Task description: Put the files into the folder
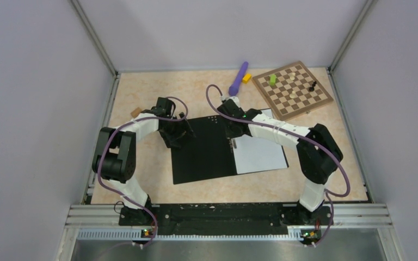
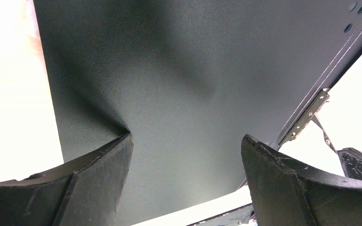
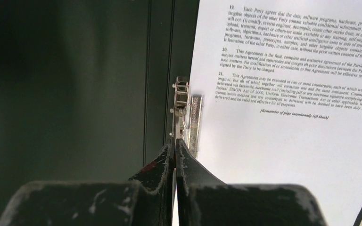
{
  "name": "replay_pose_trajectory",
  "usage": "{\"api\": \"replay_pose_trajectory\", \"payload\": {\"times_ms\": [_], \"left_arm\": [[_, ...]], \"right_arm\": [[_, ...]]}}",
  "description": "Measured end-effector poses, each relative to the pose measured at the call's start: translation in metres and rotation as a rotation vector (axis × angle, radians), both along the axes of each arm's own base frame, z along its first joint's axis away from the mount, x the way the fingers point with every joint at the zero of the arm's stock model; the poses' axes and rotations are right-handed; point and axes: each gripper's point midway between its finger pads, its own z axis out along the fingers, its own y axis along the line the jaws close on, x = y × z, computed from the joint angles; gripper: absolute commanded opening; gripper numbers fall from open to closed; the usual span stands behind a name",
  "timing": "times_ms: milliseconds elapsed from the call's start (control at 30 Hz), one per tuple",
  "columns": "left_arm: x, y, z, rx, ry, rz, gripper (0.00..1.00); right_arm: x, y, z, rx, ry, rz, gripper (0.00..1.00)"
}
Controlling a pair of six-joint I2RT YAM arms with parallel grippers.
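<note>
Jaws on our right gripper (image 3: pixel 175 143) are pressed together with no gap showing, their tips right at the near end of the metal clip (image 3: pixel 185 106), which sits just ahead of them along the spine of the folder (image 3: pixel 75 94). Whether they pinch its thin lever or only touch it, we cannot tell. Jaws on our left gripper (image 2: pixel 184 146) stand wide apart and hold nothing, with the bare black inner face of the folder spread between and beyond them. The files (image 3: pixel 287 141) lie to the right of our right jaws, flat on the folder's other inner face, their left edge just beside the clip and perhaps under its bar. So the sheets look to be in the folder but, as we judge it, not yet secured, and the cover lies open. We see two risks on the right: if the tips slip off the small springy lever, the clip may snap down askew and skew the stack, and if they drag sideways, the thin sheets could slide away from the clip or crumple at the edge. On the left, closing the cover asks our wide jaws to get under a flat edge lying on the table (image 1: pixel 141 179) — a fingertip that pushes instead of lifts would shove the whole folder toward the right jaws and shift the sheets.
</note>
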Motion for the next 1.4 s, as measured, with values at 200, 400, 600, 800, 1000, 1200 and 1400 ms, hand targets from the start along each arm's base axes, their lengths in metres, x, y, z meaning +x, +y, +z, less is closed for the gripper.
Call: {"api": "replay_pose_trajectory", "payload": {"times_ms": [200,400,600,800,1000,1200,1400], "left_arm": [[0.000,0.000,0.000,0.000,0.000,0.000,0.90],[0.000,0.000,0.000,0.000,0.001,0.000,0.90],[0.000,0.000,0.000,0.000,0.001,0.000,0.90],[0.000,0.000,0.000,0.000,0.001,0.000,0.90],[0.000,0.000,0.000,0.000,0.001,0.000,0.90],[0.000,0.000,0.000,0.000,0.001,0.000,0.90],[0.000,0.000,0.000,0.000,0.001,0.000,0.90]], "right_arm": [[-0.012,-0.002,-0.006,0.000,0.017,-0.001,0.00],[-0.016,0.002,-0.007,0.008,0.014,0.008,0.00],[-0.023,0.001,-0.008,0.016,0.017,0.004,0.00],[-0.028,-0.001,-0.012,0.026,0.019,-0.005,0.00],[-0.030,0.000,-0.017,0.028,0.019,-0.001,0.00],[-0.030,0.000,-0.020,0.034,0.015,-0.003,0.00],[-0.030,0.000,-0.022,0.040,0.014,-0.008,0.03]]}}
